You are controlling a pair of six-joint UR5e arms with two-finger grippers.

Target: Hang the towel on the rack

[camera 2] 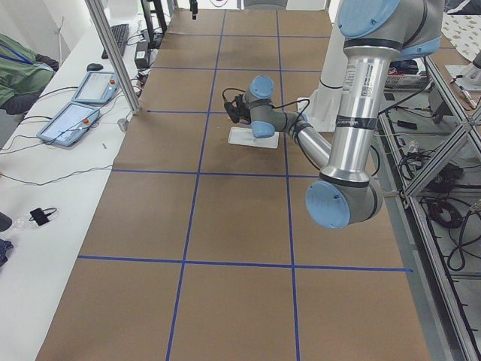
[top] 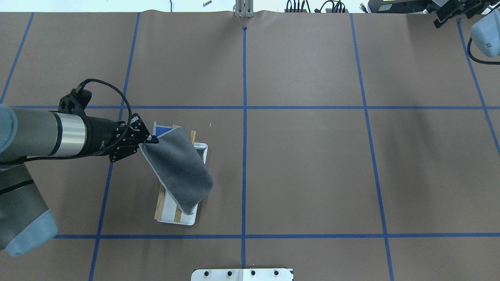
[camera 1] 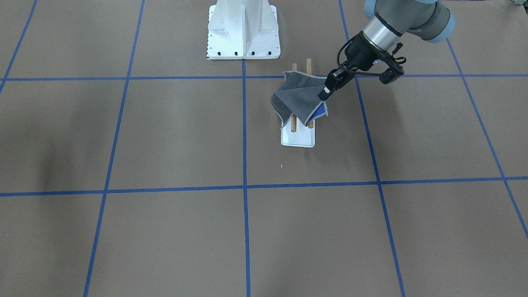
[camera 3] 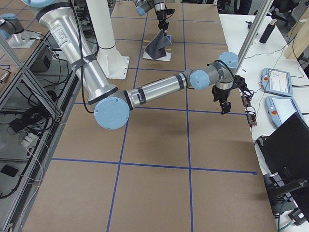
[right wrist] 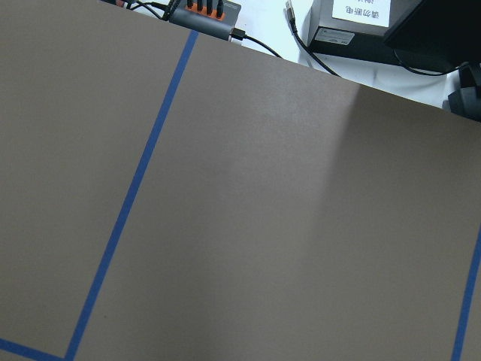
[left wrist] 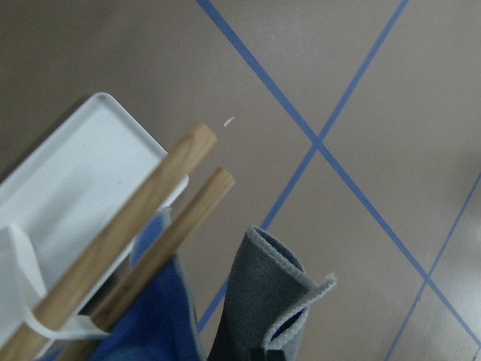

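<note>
The towel (camera 1: 298,99), dark grey outside with blue showing underneath, lies draped across the rack's two wooden rods (camera 1: 293,124). The rack's white base (camera 1: 298,139) sits under it. In the overhead view the towel (top: 177,166) covers most of the rack (top: 183,219). My left gripper (camera 1: 324,94) is shut on one raised corner of the towel, beside the rack; it also shows in the overhead view (top: 150,140). In the left wrist view the rods (left wrist: 150,218) and the pinched grey fold (left wrist: 263,293) take up the left and bottom of the frame. My right gripper (camera 3: 224,102) hovers far off at the table's edge; I cannot tell its jaw state.
The large white bolted pedestal (camera 1: 243,31) stands behind the rack. Blue tape lines (top: 244,117) cross the brown table. Tablets and cables (camera 3: 277,82) lie on the bench beyond the far edge, near my right gripper.
</note>
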